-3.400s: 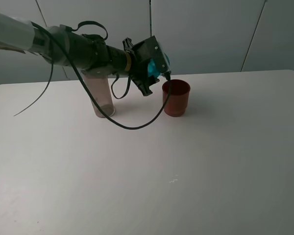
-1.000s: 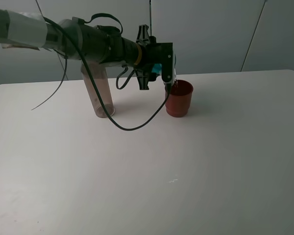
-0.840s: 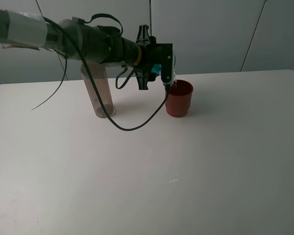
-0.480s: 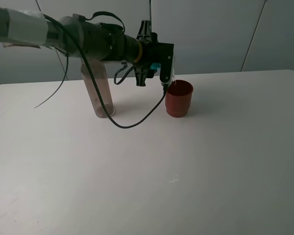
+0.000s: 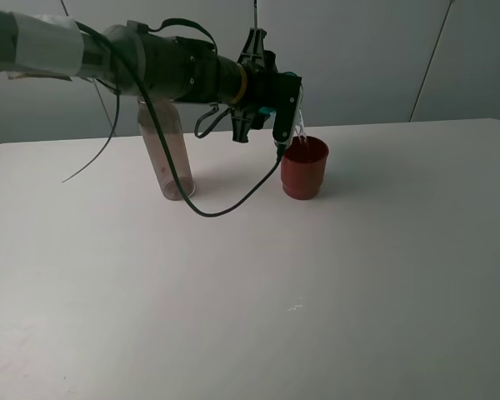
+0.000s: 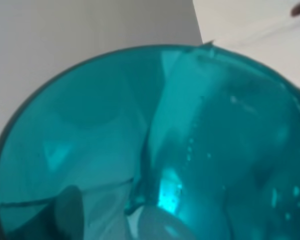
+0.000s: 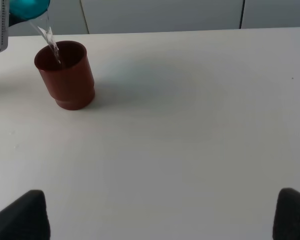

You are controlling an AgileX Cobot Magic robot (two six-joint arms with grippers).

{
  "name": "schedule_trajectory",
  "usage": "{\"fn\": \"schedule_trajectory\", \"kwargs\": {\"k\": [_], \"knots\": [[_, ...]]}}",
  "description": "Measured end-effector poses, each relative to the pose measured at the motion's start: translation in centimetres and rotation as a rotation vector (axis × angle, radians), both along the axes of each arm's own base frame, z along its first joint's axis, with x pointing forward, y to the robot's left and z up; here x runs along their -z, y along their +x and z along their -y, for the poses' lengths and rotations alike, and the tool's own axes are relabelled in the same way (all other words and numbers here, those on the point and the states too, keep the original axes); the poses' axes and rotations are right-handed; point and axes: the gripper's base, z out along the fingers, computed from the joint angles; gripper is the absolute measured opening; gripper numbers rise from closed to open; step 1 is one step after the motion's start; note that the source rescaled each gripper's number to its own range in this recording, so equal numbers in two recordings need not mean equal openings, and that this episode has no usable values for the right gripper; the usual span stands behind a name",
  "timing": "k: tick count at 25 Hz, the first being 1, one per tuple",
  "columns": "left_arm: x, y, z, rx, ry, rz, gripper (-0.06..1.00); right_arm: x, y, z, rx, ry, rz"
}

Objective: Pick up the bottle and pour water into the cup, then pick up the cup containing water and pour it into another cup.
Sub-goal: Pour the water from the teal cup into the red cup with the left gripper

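While the left claw [image 5: 277, 102] clamps it, the translucent teal cup [image 6: 155, 145] tips, streaming water into the red cup [image 5: 304, 167].

No lettering, label, brand mark, number or sign can be read in any view. The tall, slim, translucent grey-brown plastic bottle [image 5: 168, 150] shows a plain wall with no sticker. The opaque red-brown plastic cup [image 5: 304, 167] is bare on its sides. The translucent teal-blue plastic tumbler [image 6: 150, 145] fills the left wrist view and carries no print or embossing that can be made out. The white table [image 5: 317, 292] and the pale wall panels [image 5: 358, 58] behind it are unmarked.
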Motion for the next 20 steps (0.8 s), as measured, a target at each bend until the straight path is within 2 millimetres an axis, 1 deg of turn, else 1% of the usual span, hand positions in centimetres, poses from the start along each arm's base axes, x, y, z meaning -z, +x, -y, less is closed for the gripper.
{"fn": "schedule_trajectory", "kwargs": {"k": [15, 20], "knots": [[-0.14, 0.05, 0.05, 0.074, 0.112, 0.082, 0.17, 0.0, 0.0, 0.0, 0.0, 0.0, 0.0], [-0.19, -0.31, 0.61, 0.109, 0.147, 0.11, 0.17, 0.0, 0.0, 0.0, 0.0, 0.0, 0.0]]}}
